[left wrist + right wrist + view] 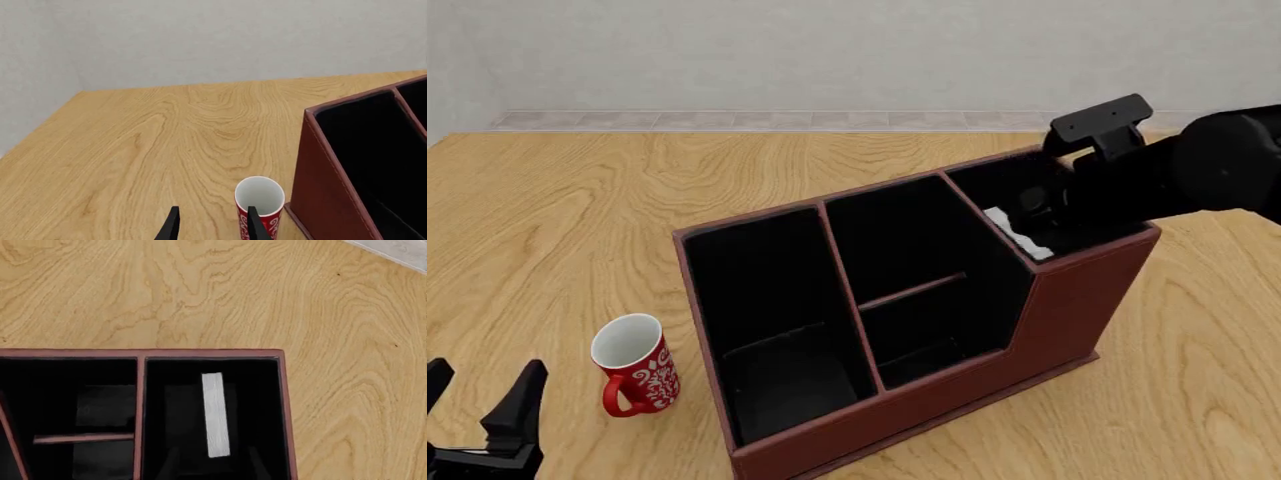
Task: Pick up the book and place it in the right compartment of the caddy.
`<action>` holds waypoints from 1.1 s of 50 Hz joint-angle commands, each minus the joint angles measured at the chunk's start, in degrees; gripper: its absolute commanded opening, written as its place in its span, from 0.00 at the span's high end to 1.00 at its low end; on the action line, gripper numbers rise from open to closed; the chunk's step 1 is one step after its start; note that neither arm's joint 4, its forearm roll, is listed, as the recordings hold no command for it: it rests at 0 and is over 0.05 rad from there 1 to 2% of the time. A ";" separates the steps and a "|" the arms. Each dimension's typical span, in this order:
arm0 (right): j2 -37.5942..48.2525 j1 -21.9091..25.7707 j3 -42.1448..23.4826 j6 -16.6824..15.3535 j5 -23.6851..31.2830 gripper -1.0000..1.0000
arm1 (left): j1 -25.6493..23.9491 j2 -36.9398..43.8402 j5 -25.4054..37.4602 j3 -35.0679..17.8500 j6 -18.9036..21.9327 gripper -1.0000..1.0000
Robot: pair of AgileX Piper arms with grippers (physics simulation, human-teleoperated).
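The reddish-brown caddy (1084, 300) stands mid-table. The black book's white page edges (1016, 231) show inside the tall right compartment (985, 186), where the book stands on edge. In the right wrist view the page edges (215, 412) appear as a white strip inside that compartment (177, 405). My right gripper (214, 455) hovers just above the compartment, its dark fingers spread wider than the strip, open and not touching the book. In the front view the white strip shows beside the right gripper. My left gripper (481, 388) is open and empty near the front left edge.
A red patterned mug (634, 366) with a white inside stands left of the caddy, close to my left gripper (212, 212); it also shows in the left wrist view (260, 202) beside the caddy wall (327, 190). The middle section has a crossbar (910, 291).
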 commanded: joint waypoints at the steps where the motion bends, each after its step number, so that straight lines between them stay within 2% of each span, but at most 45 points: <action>1: -0.58 0.40 0.33 0.50 0.10 0.00 | 0.05 -0.35 0.37 0.00 -0.04 0.00; 17: -1.96 -0.21 -1.40 -0.26 1.44 0.00 | 0.06 0.36 -0.30 0.01 -0.08 0.00; 43: -14.26 1.10 -10.52 -2.89 13.48 0.00 | -0.64 2.98 -3.58 0.02 -0.21 0.00; 47: -15.61 1.02 -11.04 -3.48 14.50 0.00 | -0.74 3.13 -3.78 0.02 0.99 0.00; 55: -19.11 1.61 -13.00 -4.82 16.70 0.00 | -0.52 4.05 -5.14 -0.01 0.73 0.00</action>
